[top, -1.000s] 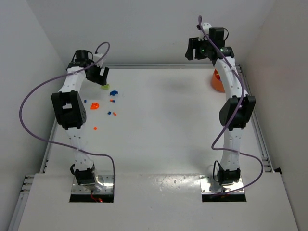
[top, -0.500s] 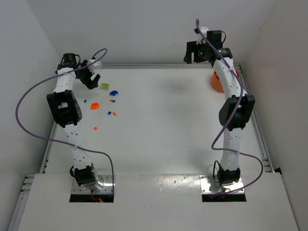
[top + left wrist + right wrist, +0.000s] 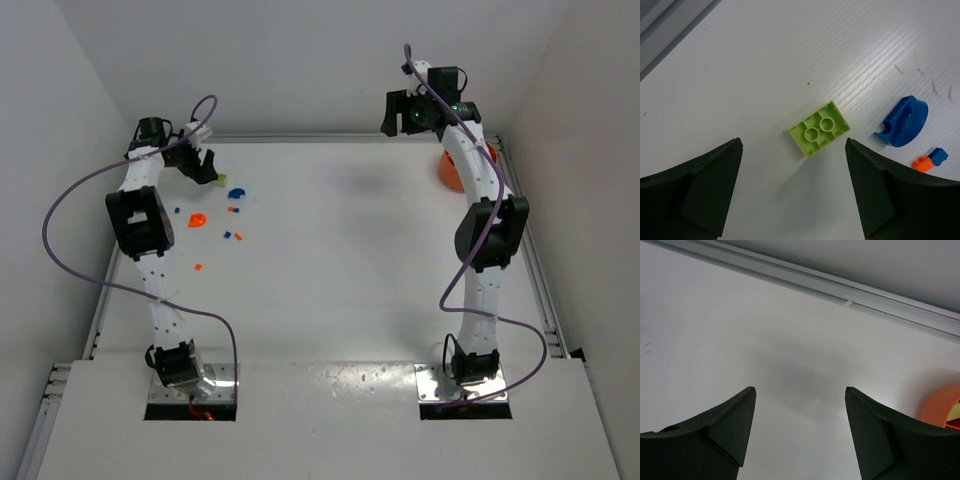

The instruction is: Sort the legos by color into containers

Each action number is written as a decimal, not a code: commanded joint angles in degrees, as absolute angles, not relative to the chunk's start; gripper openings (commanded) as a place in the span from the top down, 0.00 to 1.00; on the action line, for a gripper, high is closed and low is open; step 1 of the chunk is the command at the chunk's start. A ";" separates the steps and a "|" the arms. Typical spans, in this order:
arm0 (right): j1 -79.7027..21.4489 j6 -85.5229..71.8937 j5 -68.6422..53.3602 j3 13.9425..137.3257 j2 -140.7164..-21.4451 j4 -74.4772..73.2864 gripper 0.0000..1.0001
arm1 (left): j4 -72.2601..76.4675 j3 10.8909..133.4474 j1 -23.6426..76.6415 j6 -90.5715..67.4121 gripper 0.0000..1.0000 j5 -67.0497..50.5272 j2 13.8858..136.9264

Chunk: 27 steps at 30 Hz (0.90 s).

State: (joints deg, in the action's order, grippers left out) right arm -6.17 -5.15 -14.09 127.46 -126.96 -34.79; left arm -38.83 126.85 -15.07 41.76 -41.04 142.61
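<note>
A lime-green lego (image 3: 820, 129) lies studs-down on the white table, just ahead of my left gripper (image 3: 794, 145), which is open and holds nothing. From above, the left gripper (image 3: 200, 165) hovers at the far left beside that lime lego (image 3: 222, 180). To its right sits a small blue container (image 3: 902, 121) tipped on its side, and a tiny orange and blue lego pair (image 3: 930, 160). Several small orange and blue legos (image 3: 232, 236) are scattered nearby. My right gripper (image 3: 799, 390) is open over bare table, near the orange container (image 3: 942, 407).
A larger orange piece (image 3: 197, 219) lies among the scattered legos. The back rail (image 3: 850, 290) and white side walls close in the table. In the top view the orange container (image 3: 450, 170) is partly hidden behind the right arm at the far right.
My left wrist swung out to the left and came back toward the lime lego, its jaws narrowing a little. The right gripper barely moved.
</note>
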 commanded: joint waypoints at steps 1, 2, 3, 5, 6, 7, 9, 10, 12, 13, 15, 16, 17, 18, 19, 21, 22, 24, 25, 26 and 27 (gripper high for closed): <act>-6.94 -4.57 -14.50 127.53 -122.87 -33.49 0.26 | -34.63 126.56 -15.38 33.24 0.08 -43.52 140.98; -6.94 -4.57 -14.50 127.53 -122.87 -33.49 0.26 | -34.63 126.56 -14.68 31.83 0.08 -42.37 140.45; -6.94 -4.57 -14.50 127.53 -122.87 -33.49 0.26 | -34.11 125.52 -14.68 30.77 0.08 -40.97 139.75; -6.94 -4.57 -14.50 127.53 -123.40 -33.49 0.26 | -31.57 120.87 -12.66 25.77 0.08 -35.28 137.74; -6.94 -4.57 -14.50 127.53 -123.40 -33.49 0.26 | -30.25 115.98 -12.05 24.27 0.08 -33.33 134.85; -6.94 -4.57 -14.50 127.53 -123.40 -33.49 0.26 | -27.45 113.32 -11.00 20.69 0.08 -28.96 133.26; -6.94 -4.04 -14.50 127.53 -123.40 -33.49 0.26 | -24.80 106.48 -9.76 14.10 0.08 -24.71 128.70; -6.94 -4.04 -14.50 127.53 -123.40 -33.49 0.26 | -23.74 104.52 -9.76 12.50 0.08 -24.00 127.28; -6.94 -4.04 -14.50 127.53 -123.40 -33.49 0.26 | -20.67 100.05 -8.97 9.42 0.08 -22.51 124.82; -6.94 -4.04 -14.50 127.53 -123.92 -33.49 0.26 | -19.00 99.15 -8.27 7.06 0.08 -20.59 123.24; -6.94 -4.04 -14.50 127.53 -123.93 -33.49 0.26 | -18.46 98.53 -6.70 5.54 0.05 -17.77 122.70; -6.94 -4.04 -14.50 127.53 -123.93 -33.49 0.26 | -18.46 98.53 -6.16 4.84 0.05 -14.80 122.70; -6.94 -4.04 -14.50 127.53 -123.93 -33.49 0.26 | -17.76 98.53 -6.15 4.83 0.05 -13.46 122.70; -6.94 -4.57 -14.50 127.53 -124.45 -33.49 0.26 | -17.75 99.05 -5.37 4.31 0.05 -11.71 123.48; -6.94 -4.57 -14.50 127.53 -124.45 -33.49 0.26 | -17.75 100.01 -4.75 3.18 0.05 -9.78 123.49; -6.94 -4.57 -14.50 127.53 -124.45 -33.49 0.26 | -17.75 101.34 -4.75 2.64 0.05 -7.73 124.98; -6.94 -4.57 -14.50 127.53 -124.45 -33.49 0.26 | -17.75 101.95 -4.75 2.64 0.05 -6.78 125.59; -6.94 -4.57 -14.50 127.53 -124.45 -33.49 0.26 | -17.75 103.00 -4.75 2.64 0.05 -5.98 126.20; -6.94 -4.57 -14.50 127.53 -124.45 -33.49 0.26 | -17.75 104.05 -4.75 2.64 0.05 -5.11 126.91; -6.94 -4.57 -14.50 127.53 -124.45 -33.49 0.26 | -17.75 104.58 -4.75 2.64 0.05 -5.10 126.91; -6.94 -4.57 -14.50 127.53 -123.93 -33.49 0.26 | -17.75 106.07 -4.75 2.64 0.05 -5.10 128.31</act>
State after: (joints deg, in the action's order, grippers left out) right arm -6.55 -4.84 -14.09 127.44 -126.87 -34.81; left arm -19.99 102.04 -4.49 4.21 -8.21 126.50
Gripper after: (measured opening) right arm 0.734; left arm 0.953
